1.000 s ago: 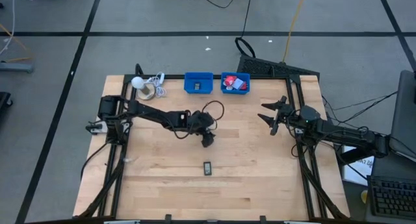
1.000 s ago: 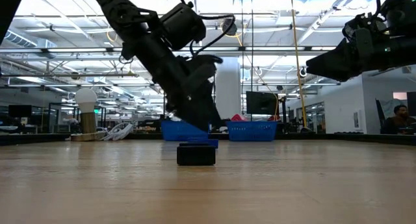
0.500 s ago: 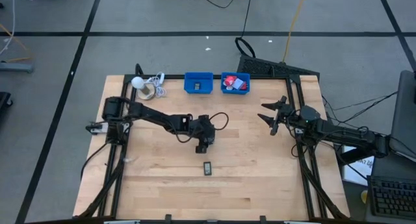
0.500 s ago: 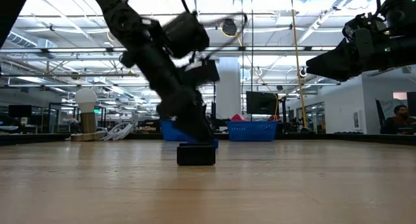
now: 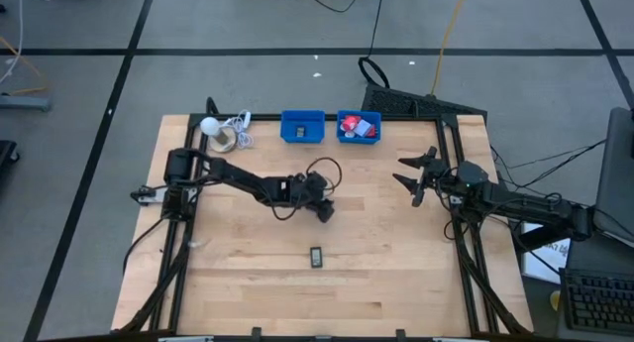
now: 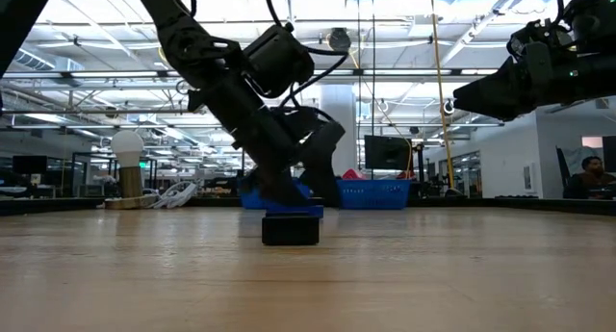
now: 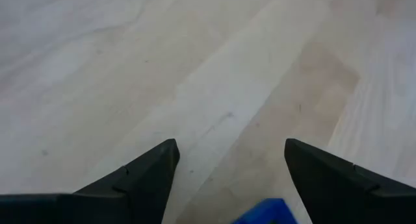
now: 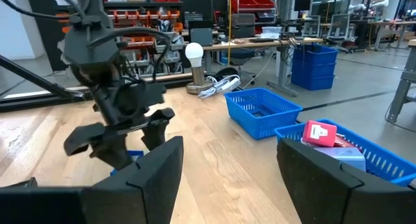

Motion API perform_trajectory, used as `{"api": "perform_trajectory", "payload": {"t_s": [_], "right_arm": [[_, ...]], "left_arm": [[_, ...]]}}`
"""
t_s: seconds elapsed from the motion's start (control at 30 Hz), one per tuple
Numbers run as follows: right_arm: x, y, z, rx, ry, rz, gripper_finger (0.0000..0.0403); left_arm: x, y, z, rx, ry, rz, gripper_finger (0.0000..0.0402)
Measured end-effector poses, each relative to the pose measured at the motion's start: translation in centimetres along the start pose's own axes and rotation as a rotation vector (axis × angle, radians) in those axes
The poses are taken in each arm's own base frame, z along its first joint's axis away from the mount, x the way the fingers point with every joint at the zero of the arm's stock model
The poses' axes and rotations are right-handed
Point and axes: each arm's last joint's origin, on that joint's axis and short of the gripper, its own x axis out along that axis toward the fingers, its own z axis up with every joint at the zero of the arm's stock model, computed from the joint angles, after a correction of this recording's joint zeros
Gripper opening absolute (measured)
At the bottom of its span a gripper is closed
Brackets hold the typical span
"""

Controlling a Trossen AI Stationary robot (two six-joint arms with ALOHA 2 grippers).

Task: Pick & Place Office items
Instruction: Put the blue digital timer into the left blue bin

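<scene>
High view: left hand wide, empty, over mid-desk; dark item lies near it, unbinned; bins hold several pieces | Low view: item on desk | Right wrist view: right hand parted, empty, waiting.

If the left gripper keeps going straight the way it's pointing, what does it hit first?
Most likely the bare wooden table. The left gripper stands open and angled down at plain boards. A blue item shows near its fingers, but depth there is unclear.
</scene>
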Motion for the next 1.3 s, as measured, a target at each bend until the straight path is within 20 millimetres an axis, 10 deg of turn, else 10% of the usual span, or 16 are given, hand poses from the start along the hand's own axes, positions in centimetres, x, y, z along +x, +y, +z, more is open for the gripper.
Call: {"api": "perform_trajectory", "payload": {"t_s": [0.17,0.67,0.87,1.3], "right_arm": [[0.0,0.0,0.0,0.000,0.000,0.000,0.0238],[0.0,0.0,0.0,0.000,0.000,0.000,0.0238],[0.0,0.0,0.0,0.000,-0.002,-0.001,0.0238],[0.0,0.0,0.0,0.000,-0.001,0.000,0.0238]], "left_arm": [[-0.1,0.7,1.0,-0.091,0.050,-0.097,0.0294],[-6.1,0.7,3.8,0.539,0.041,-0.230,0.0294],[-4.8,0.3,1.9,0.780,0.102,-0.160,0.0294],[-2.1,0.4,-0.1,0.738,0.181,-0.155,0.0294]]}}
